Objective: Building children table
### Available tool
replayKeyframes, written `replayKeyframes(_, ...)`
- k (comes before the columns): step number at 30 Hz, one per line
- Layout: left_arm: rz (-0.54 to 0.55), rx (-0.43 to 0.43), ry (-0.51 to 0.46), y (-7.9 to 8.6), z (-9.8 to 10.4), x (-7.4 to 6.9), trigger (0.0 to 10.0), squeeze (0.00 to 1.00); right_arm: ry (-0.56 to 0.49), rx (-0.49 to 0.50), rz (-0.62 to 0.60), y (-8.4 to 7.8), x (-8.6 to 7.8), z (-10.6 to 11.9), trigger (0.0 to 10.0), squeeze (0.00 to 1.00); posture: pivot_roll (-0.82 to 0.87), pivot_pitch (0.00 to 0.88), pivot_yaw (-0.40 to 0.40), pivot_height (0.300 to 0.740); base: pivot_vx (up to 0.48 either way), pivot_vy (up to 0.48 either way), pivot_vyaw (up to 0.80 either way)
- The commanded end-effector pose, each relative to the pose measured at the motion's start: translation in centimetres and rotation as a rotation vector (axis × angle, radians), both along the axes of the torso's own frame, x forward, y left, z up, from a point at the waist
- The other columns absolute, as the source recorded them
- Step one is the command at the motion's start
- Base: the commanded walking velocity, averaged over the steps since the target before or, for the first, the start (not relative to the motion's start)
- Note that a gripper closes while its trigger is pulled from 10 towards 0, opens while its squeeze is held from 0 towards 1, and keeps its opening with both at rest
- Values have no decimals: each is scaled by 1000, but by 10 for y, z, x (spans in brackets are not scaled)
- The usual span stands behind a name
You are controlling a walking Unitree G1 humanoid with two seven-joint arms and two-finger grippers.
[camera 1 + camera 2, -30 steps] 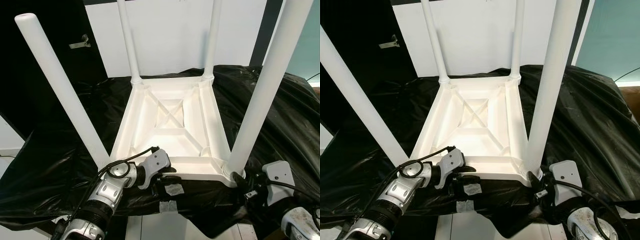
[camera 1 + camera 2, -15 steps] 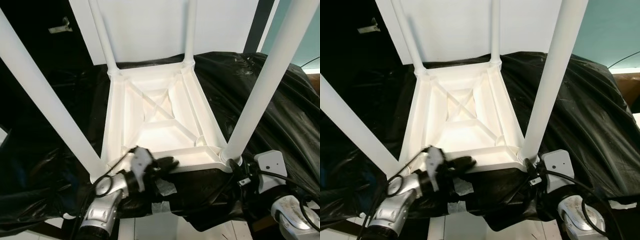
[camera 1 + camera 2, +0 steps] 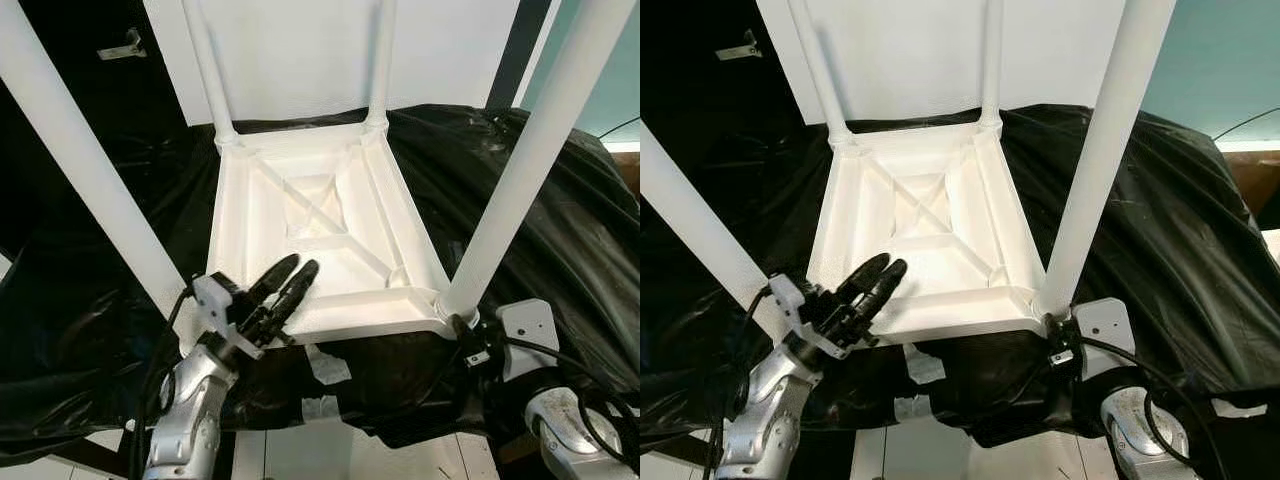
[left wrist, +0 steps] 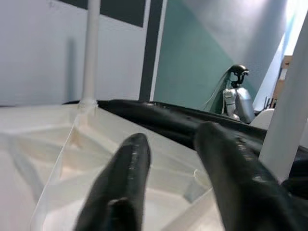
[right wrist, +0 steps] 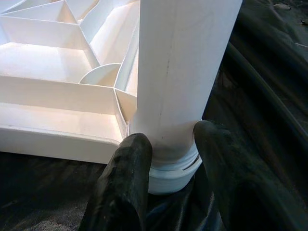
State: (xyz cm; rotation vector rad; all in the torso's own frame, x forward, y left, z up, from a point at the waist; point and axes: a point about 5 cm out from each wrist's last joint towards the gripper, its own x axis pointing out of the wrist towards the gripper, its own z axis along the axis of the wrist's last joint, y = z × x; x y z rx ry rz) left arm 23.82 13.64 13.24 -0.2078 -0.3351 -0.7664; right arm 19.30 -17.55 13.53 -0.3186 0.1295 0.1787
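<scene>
While the table [image 3: 320, 230] lies upside down at frame centre on the black-draped desk [image 3: 560, 210], the left hand [image 3: 285, 285] hovers, fingers slightly parted and empty, over its lower-left rim. In the right wrist view, the right hand [image 5: 168, 163] clasps the leg [image 5: 180, 72] at its base collar. The plastic looks stiff, light and slippery; gripping low seems best.

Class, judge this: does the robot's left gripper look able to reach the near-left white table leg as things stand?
Probably yes. The left gripper hovers open above the upturned white plastic table's near edge, with the near-left white leg right beside it and nothing between.
</scene>
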Motion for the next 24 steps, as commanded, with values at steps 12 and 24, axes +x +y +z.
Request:
replayKeyframes(12,174,190,367,0,-63,-7,10000,0,-33,-46,-35,8,6,-14,10000,0,3,0,31,740,0,0,0)
replayKeyframes(24,277,130,292,-14,-50,7,10000,0,-103,-44,-38,15,16,-17,10000,0,1,0,13,740,0,0,0)
